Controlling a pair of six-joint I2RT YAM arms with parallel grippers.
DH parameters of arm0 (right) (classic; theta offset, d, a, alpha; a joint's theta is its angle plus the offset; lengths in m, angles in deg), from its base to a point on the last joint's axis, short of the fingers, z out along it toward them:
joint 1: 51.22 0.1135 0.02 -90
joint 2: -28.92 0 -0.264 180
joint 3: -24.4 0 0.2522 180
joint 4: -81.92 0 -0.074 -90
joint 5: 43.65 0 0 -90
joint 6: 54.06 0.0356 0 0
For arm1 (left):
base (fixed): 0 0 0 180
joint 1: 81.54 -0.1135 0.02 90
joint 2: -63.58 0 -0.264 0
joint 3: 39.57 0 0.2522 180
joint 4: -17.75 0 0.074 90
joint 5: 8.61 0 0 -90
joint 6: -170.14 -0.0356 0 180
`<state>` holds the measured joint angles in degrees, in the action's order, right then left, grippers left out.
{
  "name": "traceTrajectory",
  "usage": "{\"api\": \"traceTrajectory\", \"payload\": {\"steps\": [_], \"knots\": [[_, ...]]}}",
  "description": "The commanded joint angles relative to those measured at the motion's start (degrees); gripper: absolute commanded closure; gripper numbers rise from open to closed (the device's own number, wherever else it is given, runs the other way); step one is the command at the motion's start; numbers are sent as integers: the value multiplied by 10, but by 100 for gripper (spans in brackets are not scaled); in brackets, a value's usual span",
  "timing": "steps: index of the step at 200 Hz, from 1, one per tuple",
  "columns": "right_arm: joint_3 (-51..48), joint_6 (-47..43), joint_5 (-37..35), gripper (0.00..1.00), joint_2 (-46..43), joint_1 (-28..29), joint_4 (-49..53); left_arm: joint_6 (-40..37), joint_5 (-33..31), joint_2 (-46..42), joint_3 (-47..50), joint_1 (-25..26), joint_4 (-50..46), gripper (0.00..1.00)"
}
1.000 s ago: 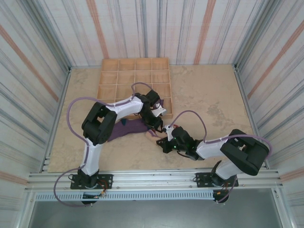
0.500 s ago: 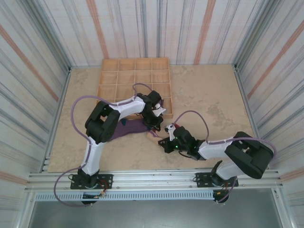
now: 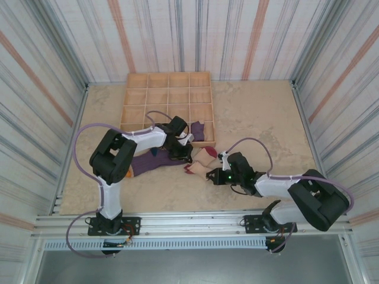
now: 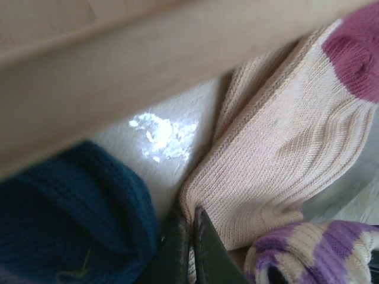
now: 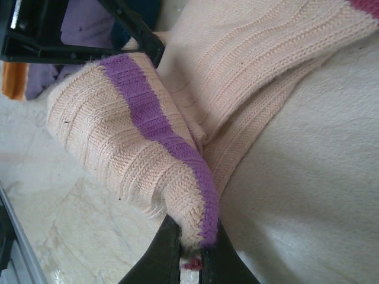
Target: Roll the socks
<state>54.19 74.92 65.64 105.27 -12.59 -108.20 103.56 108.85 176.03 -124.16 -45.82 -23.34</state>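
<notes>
The tan sock (image 3: 203,157) lies just in front of the tray, stretched between both grippers. My left gripper (image 3: 184,155) is shut on a fold of the tan sock (image 4: 284,148) near its middle, gripper tips (image 4: 192,228) pinching the knit. The sock's red toe (image 4: 355,53) points away. My right gripper (image 3: 212,174) is shut on the purple-striped cuff (image 5: 160,130), tips (image 5: 192,251) closed over its edge. The purple sock (image 3: 151,162) lies flat to the left, its teal toe (image 4: 65,219) beside my left fingers. A dark purple sock (image 3: 197,130) sits in a tray compartment.
The wooden compartment tray (image 3: 169,97) stands at the back of the table; its front wall (image 4: 148,77) runs right above my left gripper. Bare tabletop (image 3: 266,118) extends to the right, and striped walls enclose the table.
My left gripper has shut on the tan sock and shifted left. My right gripper moved right with the cuff, so the sock is drawn out between them.
</notes>
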Motion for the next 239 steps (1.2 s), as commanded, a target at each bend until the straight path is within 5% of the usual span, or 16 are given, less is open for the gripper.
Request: {"api": "traceTrajectory", "payload": {"steps": [1,28,77,110,173,199,239], "knots": [[15,10,25,100,42,-6,85,21,-28,8,5,0,13,100],[29,8,35,100,64,-8,75,17,-32,8,0,0,12,98],[76,14,91,100,139,-57,143,8,-31,-22,-10,0,-7,49],[95,23,114,100,179,-62,155,-5,-43,-76,-28,-1,-40,36],[154,22,95,100,177,-62,265,-31,-115,-149,-57,-23,-116,29],[179,22,94,100,188,-62,296,5,-72,-189,-20,-28,-82,29],[215,25,84,100,187,-62,339,98,-93,-229,54,35,-34,27]]}}
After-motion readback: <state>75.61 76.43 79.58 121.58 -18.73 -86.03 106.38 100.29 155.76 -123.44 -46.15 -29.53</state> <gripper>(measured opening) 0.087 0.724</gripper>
